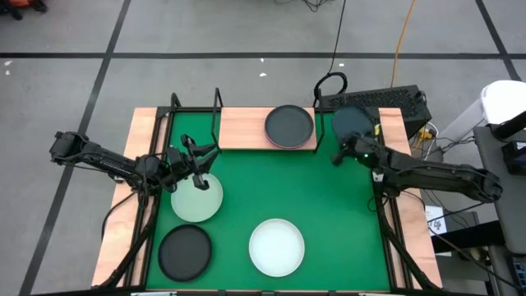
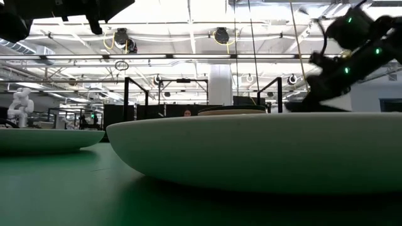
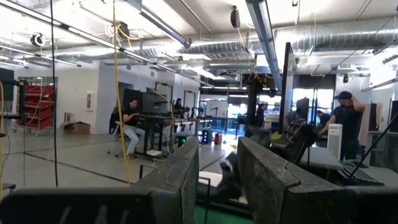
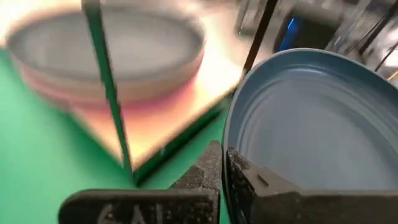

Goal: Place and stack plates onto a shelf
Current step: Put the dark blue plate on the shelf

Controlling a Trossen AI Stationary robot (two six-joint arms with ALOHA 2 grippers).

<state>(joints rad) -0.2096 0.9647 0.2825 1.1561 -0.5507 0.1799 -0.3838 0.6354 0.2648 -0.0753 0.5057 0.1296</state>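
Clamped on the near rim of a round shallow dark grey plate [image 4: 311, 118]: the right gripper [image 4: 225, 163], fingers narrowed so only the plate's lip sits between them. Held tilted in the air just beside the right end of the light natural-wood shelf on thin black rods [image 1: 242, 128], off its edge. Likely stiff, light and smooth, so a rim pinch like this seems apt to swing or slip if jolted; best kept level and slow. Already resting on the shelf's right half: a stack topped by another dark round plate [image 1: 289, 126], with a pinkish one apparently beneath it in the right wrist view. Black upright rods [image 4: 107, 87] standing close beside that stack, narrowing the way in from the right; more open room from above.

Hovering over the pale green round plate [image 1: 197, 198] on the green mat [image 1: 329, 205] of the desk: the left gripper [image 1: 197, 158], fingers apart with a narrow gap and nothing between them. Nearer the front, well apart: a black round plate [image 1: 184, 252] and a white round plate [image 1: 277, 246]. Shelf's left half bare.
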